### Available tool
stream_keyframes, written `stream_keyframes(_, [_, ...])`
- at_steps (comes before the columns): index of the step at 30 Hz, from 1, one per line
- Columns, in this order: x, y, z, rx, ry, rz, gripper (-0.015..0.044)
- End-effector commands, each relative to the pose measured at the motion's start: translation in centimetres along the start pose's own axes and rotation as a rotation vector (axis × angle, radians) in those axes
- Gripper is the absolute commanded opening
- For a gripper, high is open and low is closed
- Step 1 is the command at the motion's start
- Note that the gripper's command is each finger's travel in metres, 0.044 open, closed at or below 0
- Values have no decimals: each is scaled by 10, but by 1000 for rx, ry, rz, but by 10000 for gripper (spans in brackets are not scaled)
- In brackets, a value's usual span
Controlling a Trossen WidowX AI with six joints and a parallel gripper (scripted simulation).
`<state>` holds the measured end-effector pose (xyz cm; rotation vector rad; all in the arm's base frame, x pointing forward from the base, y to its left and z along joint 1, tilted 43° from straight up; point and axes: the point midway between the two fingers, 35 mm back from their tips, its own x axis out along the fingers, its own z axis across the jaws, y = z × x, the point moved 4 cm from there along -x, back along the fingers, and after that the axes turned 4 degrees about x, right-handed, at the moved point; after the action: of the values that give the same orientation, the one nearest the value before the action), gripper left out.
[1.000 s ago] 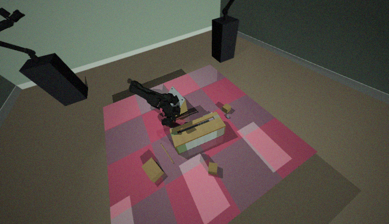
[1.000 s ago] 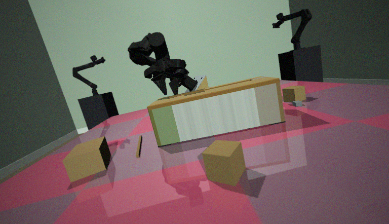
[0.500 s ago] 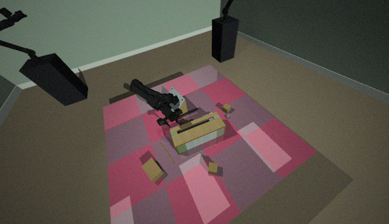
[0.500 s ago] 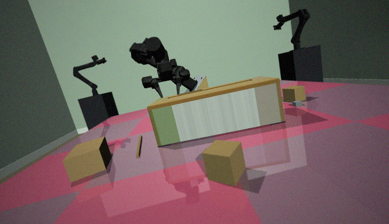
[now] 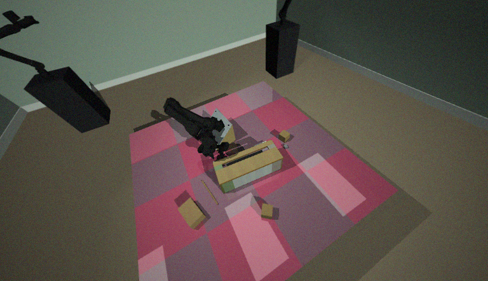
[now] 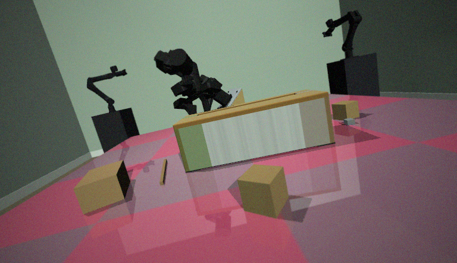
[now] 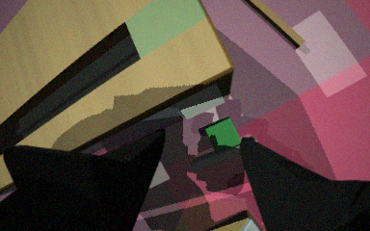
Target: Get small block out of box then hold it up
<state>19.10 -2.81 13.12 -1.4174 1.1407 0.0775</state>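
The wooden box (image 5: 251, 166) (image 6: 252, 135) (image 7: 193, 53) stands upright, with a pale front panel, a long slot in its top and a green patch at its left end. A small green block (image 7: 224, 134) shows in the wrist view outside the box, low down behind its green-marked end, beside a pale strip (image 7: 203, 108). The box and arm hide the block in the top and exterior views. My gripper (image 6: 200, 111) (image 7: 202, 139) is open and empty, behind the box's left end. In the wrist view the block appears nearer the right finger; the height between them is hard to tell.
A thin stick (image 5: 210, 192) (image 6: 163, 172) (image 7: 277, 21) lies left of the box. A large wooden block (image 5: 192, 213) (image 6: 100, 187) and a cube (image 5: 267, 210) (image 6: 262, 189) stand in front. Another cube (image 5: 284, 135) (image 6: 345, 110) stands right; a tilted panel (image 5: 224, 130) stands behind.
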Motion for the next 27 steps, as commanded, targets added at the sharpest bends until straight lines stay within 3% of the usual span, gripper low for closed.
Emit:
stream_keyframes(1, [15, 11, -7, 932, -1, 0, 285])
stream_keyframes(27, [27, 12, -15, 2307, -61, -46, 285])
